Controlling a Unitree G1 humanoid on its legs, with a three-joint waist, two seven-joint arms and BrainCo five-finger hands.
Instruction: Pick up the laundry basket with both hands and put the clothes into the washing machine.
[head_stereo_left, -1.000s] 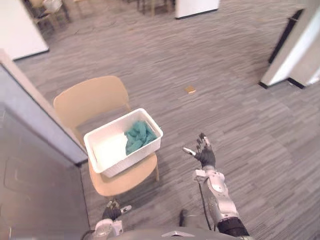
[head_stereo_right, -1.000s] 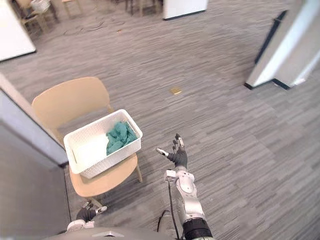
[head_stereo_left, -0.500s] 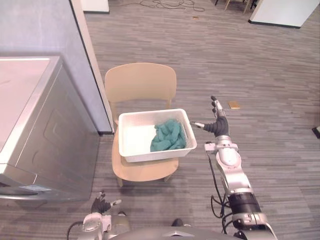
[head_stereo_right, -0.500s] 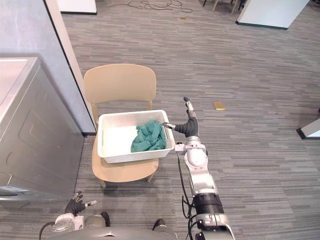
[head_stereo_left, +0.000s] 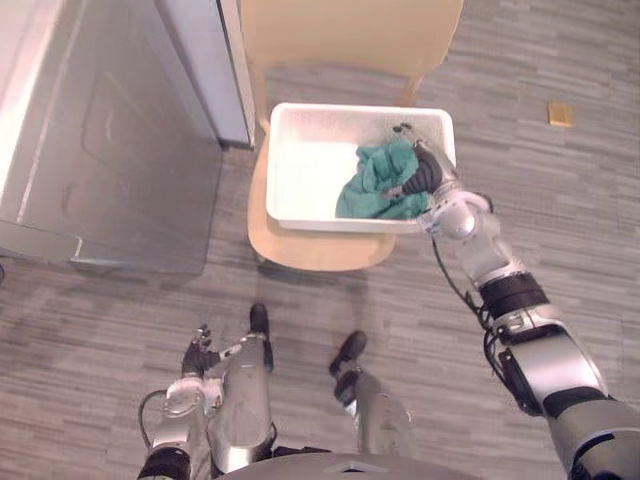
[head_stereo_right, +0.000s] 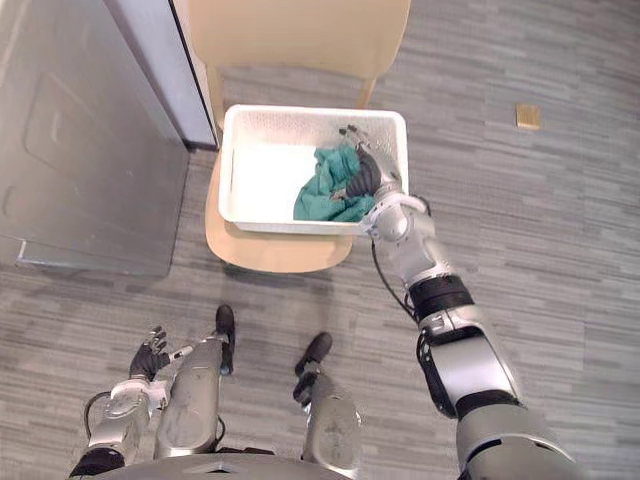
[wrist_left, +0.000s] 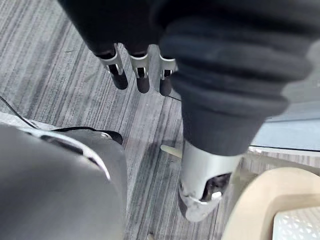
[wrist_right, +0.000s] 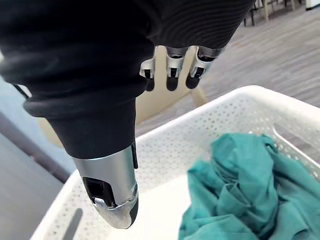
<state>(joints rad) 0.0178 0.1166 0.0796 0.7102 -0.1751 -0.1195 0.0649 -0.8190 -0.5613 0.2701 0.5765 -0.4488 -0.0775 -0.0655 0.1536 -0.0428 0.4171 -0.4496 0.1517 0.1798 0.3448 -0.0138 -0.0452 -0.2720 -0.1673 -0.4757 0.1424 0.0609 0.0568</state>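
One grey, flat-panelled washing machine (head_stereo_left: 100, 130), far left. Left hand (head_stereo_left: 197, 356) low, fingers loosely straight, empty. One tan moulded chair (head_stereo_left: 350, 35) bears one white perforated rectangular laundry basket (head_stereo_left: 303, 168). One crumpled teal clothes heap (head_stereo_left: 375, 187) lies at its right end, beneath the right hand (head_stereo_left: 422, 175), fingers extended, empty.

You have the laundry basket (head_stereo_left: 305, 170) on the chair (head_stereo_left: 330, 250) seat straight ahead, with the clothes (head_stereo_left: 375, 185) heaped in its right half. The washing machine (head_stereo_left: 110, 130) stands left of the chair, with an upright panel (head_stereo_left: 225, 70) between them. Your right robot hand (head_stereo_left: 420, 175) is over the basket's right end, above the clothes and perhaps touching them. Your left robot hand (head_stereo_left: 197, 352) hangs low on the left, well apart from the basket. A small flat piece (head_stereo_left: 560, 113) lies on the floor to the far right.
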